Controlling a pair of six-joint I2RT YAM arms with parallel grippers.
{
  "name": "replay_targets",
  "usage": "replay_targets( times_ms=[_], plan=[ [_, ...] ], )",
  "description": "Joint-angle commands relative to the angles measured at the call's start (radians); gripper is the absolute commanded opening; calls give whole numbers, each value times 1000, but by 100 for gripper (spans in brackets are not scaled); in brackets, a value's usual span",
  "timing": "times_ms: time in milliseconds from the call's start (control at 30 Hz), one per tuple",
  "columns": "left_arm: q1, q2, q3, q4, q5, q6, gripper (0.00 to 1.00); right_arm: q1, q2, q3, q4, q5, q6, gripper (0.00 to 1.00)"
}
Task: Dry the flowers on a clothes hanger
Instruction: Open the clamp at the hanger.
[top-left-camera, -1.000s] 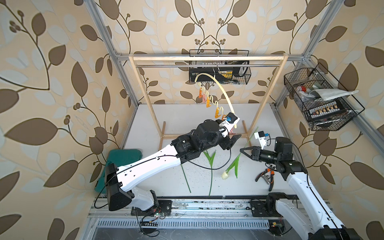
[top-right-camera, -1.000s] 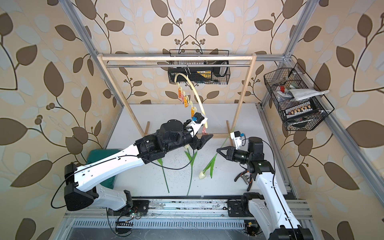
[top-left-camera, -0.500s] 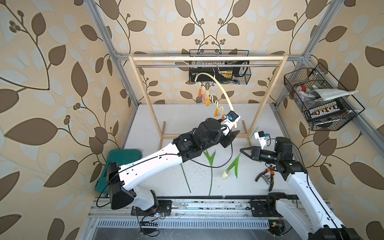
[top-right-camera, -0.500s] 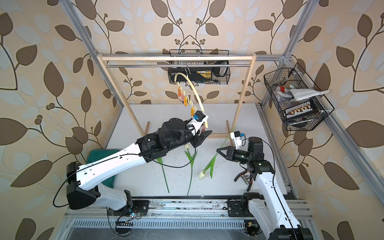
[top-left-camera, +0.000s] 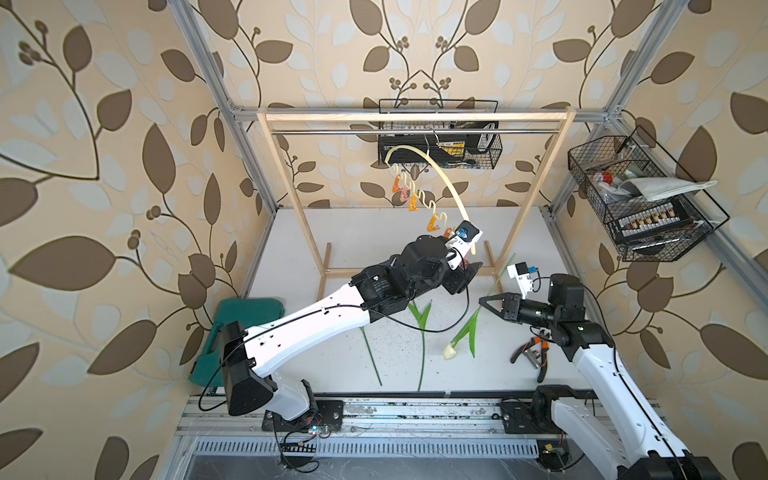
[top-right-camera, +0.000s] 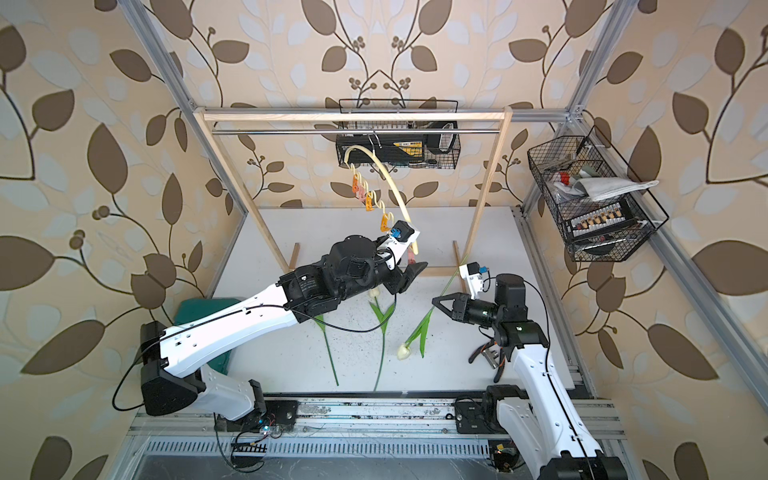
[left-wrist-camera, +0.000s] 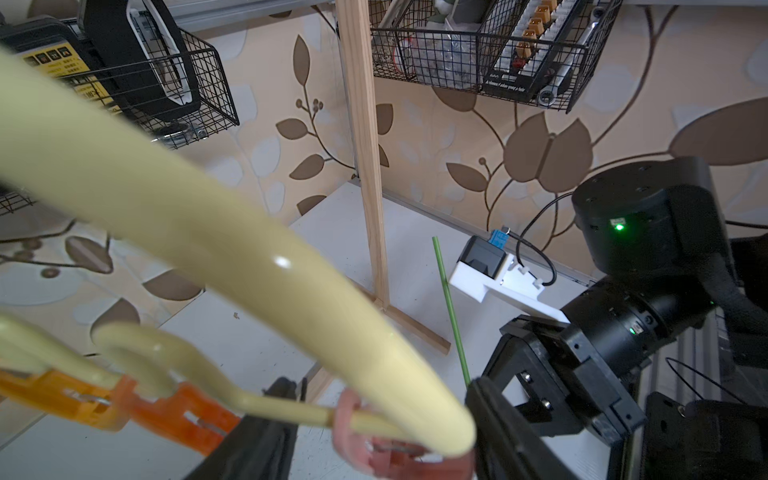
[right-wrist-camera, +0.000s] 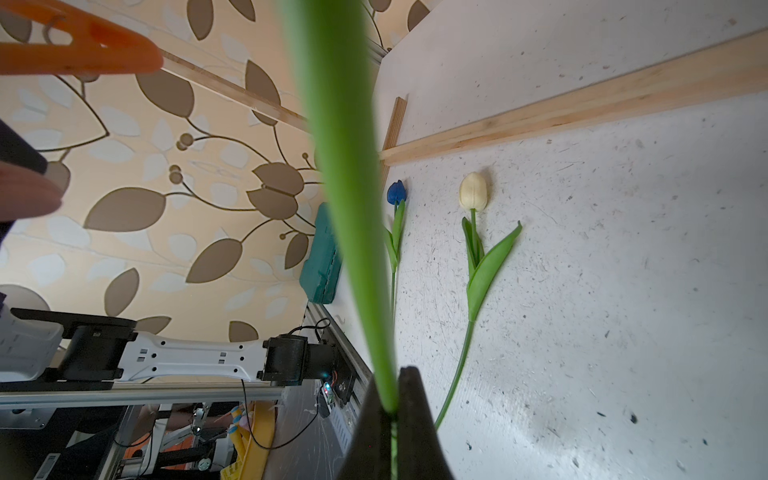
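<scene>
Robot test cell, lab-built. Aluminium frame (top-left-camera: 252, 162) carried leaf-print wallpaper panels (top-left-camera: 104, 166). White tabletop (top-left-camera: 374, 237). Wire basket (top-left-camera: 648, 216) held tools, connectors. Pliers (top-left-camera: 532, 357) lay out. Two robot arms (top-left-camera: 311, 328) stood bolted to base rail (top-left-camera: 415, 411).

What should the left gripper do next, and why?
Probably close the left gripper on the small pink plastic clip at the end of the cream arc-shaped hanger: its jaws stand open either side of it, and the right gripper, shut on the green stem of the cream-white artificial tulip, is nearby.
</scene>
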Motion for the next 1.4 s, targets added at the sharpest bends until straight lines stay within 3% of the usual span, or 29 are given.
replay_targets(
  times_ms=[0, 300, 1000, 1367],
  plan=[
    [-4, -11, 11, 19, 18, 8, 67, 7, -6, 27, 12, -18, -5, 3],
    [-4, -8, 6, 29, 11, 13, 58, 7, -6, 28, 9, -16, -7, 3],
    [-4, 36, 21, 80, -93, -18, 67, 7, -3, 27, 9, -17, -8, 3],
    [-4, 36, 6, 120, -94, -16, 57, 7, 10, 25, 18, -24, -6, 3]
  ],
)
